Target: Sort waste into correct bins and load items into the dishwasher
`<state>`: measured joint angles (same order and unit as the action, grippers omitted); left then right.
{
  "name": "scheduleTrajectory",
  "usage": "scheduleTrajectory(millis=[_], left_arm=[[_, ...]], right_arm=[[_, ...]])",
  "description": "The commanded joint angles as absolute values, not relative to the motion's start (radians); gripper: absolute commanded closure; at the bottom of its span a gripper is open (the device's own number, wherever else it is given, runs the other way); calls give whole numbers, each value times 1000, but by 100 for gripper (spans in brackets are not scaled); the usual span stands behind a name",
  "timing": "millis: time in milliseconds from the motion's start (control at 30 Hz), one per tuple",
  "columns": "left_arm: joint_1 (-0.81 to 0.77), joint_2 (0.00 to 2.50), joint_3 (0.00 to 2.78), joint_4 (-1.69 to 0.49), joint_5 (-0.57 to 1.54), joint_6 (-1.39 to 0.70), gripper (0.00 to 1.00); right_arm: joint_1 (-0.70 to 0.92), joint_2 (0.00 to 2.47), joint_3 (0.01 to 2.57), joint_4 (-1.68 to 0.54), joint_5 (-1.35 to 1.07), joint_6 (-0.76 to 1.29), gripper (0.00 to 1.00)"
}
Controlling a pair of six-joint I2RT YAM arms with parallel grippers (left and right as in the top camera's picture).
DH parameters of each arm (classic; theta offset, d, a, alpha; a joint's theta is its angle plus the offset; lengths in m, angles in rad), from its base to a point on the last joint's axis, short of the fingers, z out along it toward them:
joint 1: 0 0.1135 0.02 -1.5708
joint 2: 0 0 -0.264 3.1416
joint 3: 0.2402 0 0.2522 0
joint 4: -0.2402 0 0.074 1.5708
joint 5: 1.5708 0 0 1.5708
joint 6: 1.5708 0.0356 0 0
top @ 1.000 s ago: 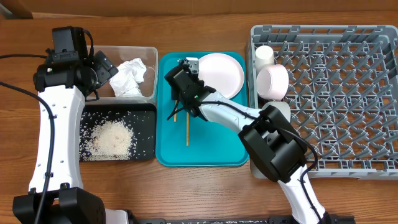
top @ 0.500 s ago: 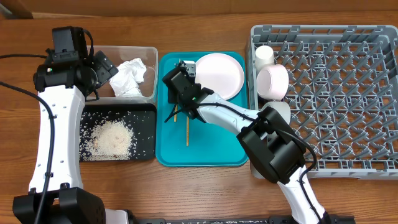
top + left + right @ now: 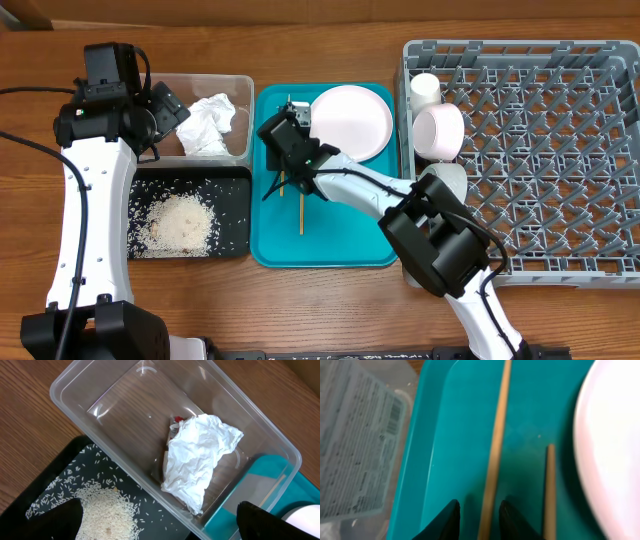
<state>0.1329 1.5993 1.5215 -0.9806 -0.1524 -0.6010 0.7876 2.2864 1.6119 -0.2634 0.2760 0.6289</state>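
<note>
My right gripper (image 3: 278,182) (image 3: 477,505) is low over the teal tray (image 3: 325,245), open a narrow way, its fingertips either side of one wooden chopstick (image 3: 495,450). A slim gap shows on that stick's left. The second chopstick (image 3: 301,210) (image 3: 550,490) lies just to the right. The pale plate (image 3: 350,120) (image 3: 615,435) rests at the tray's far end. My left gripper (image 3: 165,105) (image 3: 165,527) hangs wide open and empty above the clear tub (image 3: 210,78), which holds the white tissue (image 3: 200,455) and a bit of red wrapper (image 3: 177,419). Rice (image 3: 183,220) (image 3: 105,510) lies in the black tray (image 3: 235,245).
The grey dish rack (image 3: 560,150) fills the right side. A white cup (image 3: 426,90) and a pink-white bowl (image 3: 440,132) sit in its left column. My right arm crosses the rack's near-left corner. Bare wooden table surrounds everything.
My right gripper has slid a little to the left along the tray and its jaws have narrowed around the chopstick. The left arm has not moved.
</note>
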Motion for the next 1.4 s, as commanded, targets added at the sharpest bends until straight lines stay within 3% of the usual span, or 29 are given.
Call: scheduleTrajectory(millis=[0,633,833,1000,1367], left_arm=[[136,1603,1534,-983,-148,-614,0],[136,1603,1534,-983,-148,-614,0],[136,1603,1534,-983,-148,-614,1],[136,1603,1534,-983,-148,-614,0],[136,1603,1534,-983,-148,-614,0]], right_arm=[[813,2301,1637,-271,337,633,72],[823,2328,1637,-297,366,682,72],[833,2365,1637,-297,366,682,78],[842,2378,1637,-326,438,682,89],[844,2318,1643,-283,483,598,96]])
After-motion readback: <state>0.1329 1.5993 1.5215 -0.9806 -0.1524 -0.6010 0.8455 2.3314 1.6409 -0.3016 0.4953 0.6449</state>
